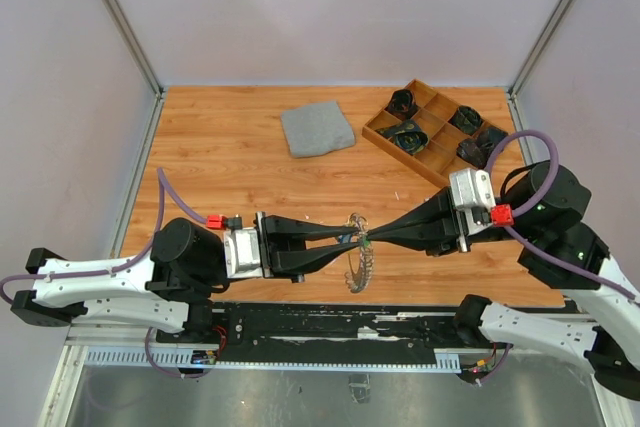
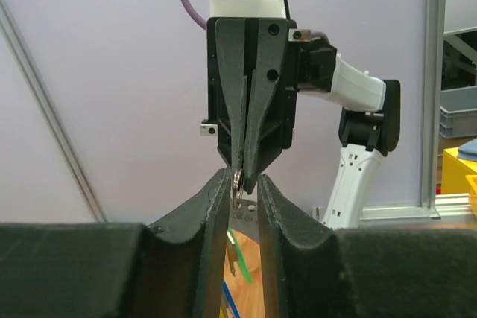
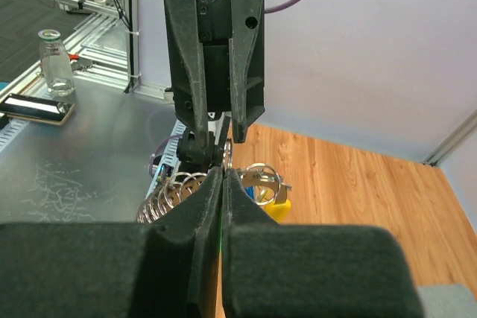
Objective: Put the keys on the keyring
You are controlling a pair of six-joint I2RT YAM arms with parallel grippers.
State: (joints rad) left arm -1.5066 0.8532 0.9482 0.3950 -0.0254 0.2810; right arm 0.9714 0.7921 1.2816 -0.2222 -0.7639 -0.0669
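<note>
Both grippers meet tip to tip above the middle of the table. From that meeting point the keyring (image 1: 357, 269), a silvery chain-like loop, hangs down. My right gripper (image 1: 368, 239) is shut, its tips pinching a small silver ring of the keyring (image 2: 238, 182). My left gripper (image 1: 357, 238) is open, its fingers (image 2: 216, 214) standing on either side of the right gripper's tips with a gap between them. A green key (image 2: 240, 258) hangs below the pinched ring. In the right wrist view the coils of the keyring (image 3: 175, 188) and a yellow key (image 3: 277, 208) show behind the shut right fingers (image 3: 211, 206).
A folded grey cloth (image 1: 317, 130) lies at the back centre. At the back right stands a wooden compartment tray (image 1: 383, 137) holding dark items. Grey walls enclose the table on three sides. A metal rail (image 1: 330, 327) runs along the near edge between the arm bases.
</note>
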